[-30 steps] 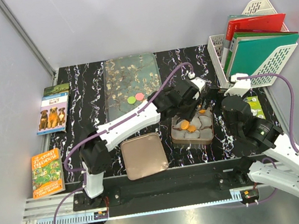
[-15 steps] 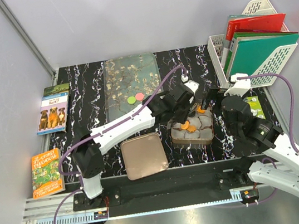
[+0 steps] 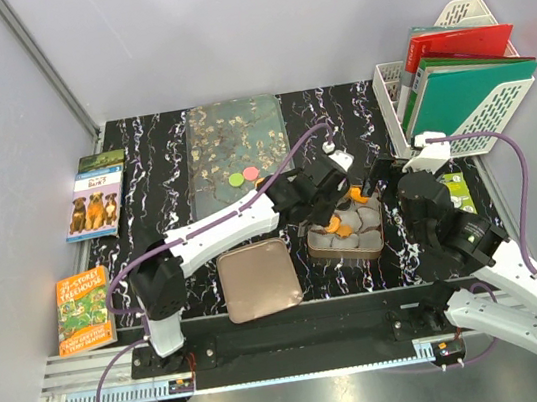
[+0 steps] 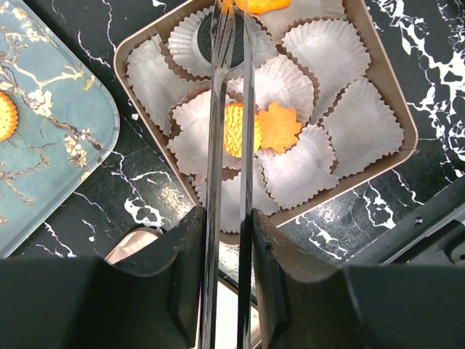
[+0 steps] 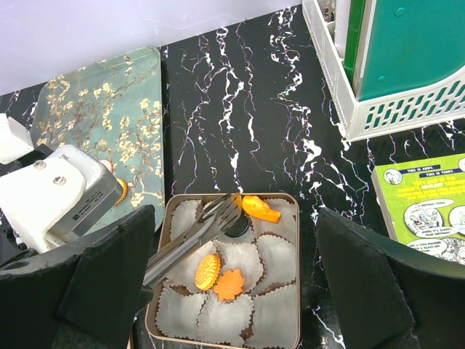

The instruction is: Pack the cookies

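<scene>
Left fingers (image 4: pixel 190 254) clench tongs (image 4: pixel 216 145), tips over a dark cookie (image 5: pixel 236 227) in the tin's (image 4: pixel 396 87) back row. Right fingers (image 5: pixel 109 269) hang released near the tin.

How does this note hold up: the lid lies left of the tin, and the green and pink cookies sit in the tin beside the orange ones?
One thing is wrong: the green cookie and pink cookie sit on the tray, not in the tin, as the top external view shows. The lid does lie left of the tin, which holds the orange cookies.
</scene>
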### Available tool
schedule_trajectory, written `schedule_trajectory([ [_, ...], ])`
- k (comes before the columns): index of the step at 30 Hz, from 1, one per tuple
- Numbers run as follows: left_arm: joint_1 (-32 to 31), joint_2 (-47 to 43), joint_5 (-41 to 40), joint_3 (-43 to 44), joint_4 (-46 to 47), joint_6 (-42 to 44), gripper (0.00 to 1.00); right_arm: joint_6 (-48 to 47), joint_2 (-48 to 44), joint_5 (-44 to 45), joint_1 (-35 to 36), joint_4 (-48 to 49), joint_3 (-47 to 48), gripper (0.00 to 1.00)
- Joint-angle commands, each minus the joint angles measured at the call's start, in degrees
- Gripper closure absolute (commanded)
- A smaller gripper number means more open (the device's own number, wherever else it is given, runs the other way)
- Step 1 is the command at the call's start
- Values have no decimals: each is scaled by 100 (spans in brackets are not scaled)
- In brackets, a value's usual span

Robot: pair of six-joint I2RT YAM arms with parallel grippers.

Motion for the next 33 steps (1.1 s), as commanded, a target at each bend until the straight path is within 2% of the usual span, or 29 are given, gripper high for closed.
schedule_trajectory([
  [1,26,-202,-240,-43,265,-59,68,29,-72,127,-14,73,7,0],
  [19,43,228,-170,44,590,3,71,-41,-10,145,-14,55,60,0],
  [33,43,159,-109,-105,739,38,72,-14,95,136,-5,64,51,0],
])
